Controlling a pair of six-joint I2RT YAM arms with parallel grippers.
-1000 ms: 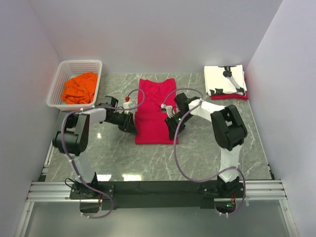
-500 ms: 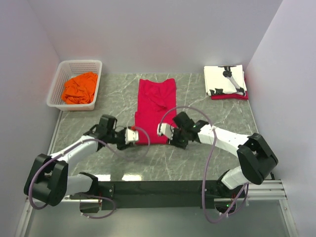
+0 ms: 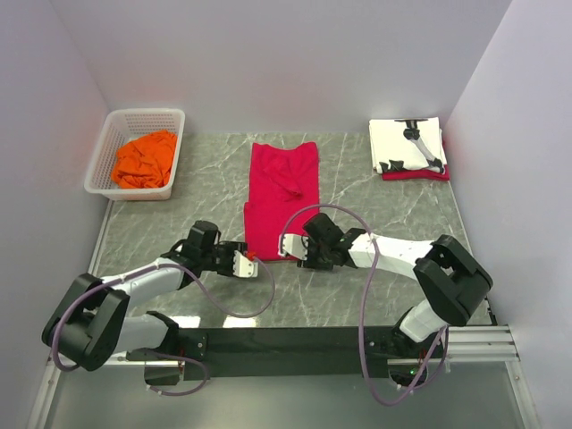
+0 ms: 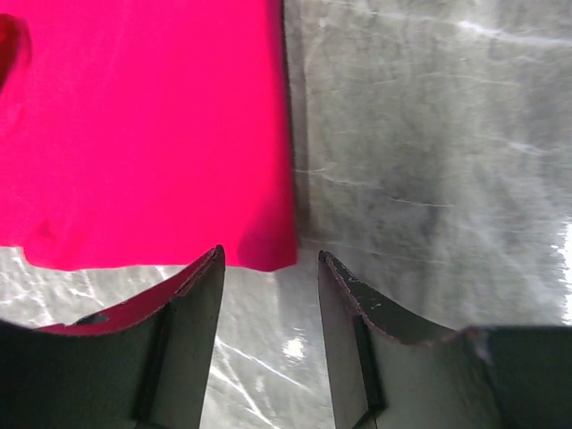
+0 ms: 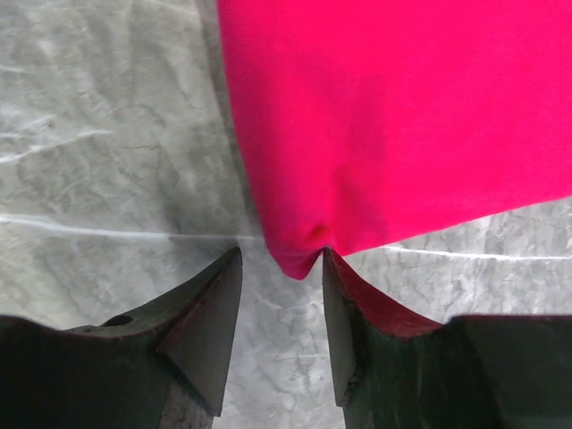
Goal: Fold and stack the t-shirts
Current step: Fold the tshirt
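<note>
Two claws set low at the hem of the crimson-red fabric t-shirt [image 3: 281, 192], a long folded strip on the grey marble worktop [image 3: 375, 295] | left claw [image 4: 268, 255] parted, empty, hem corner just ahead of its tips | right claw [image 5: 281, 255] parted, other corner at its mouth | judged: paired for a crosswise fold

Left arm [image 3: 147, 277] and right arm [image 3: 393, 250] white with black joints; looping lilac cables [image 3: 361, 326]; dark wedge fingers [image 4: 179, 340].

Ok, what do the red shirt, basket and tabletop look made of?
Red shirt: soft matte fabric, likely cotton knit; it wrinkles. Basket: rigid white lattice, probably plastic. Tabletop: glossy grey marble look, veined and reflective; could be laminate.
</note>
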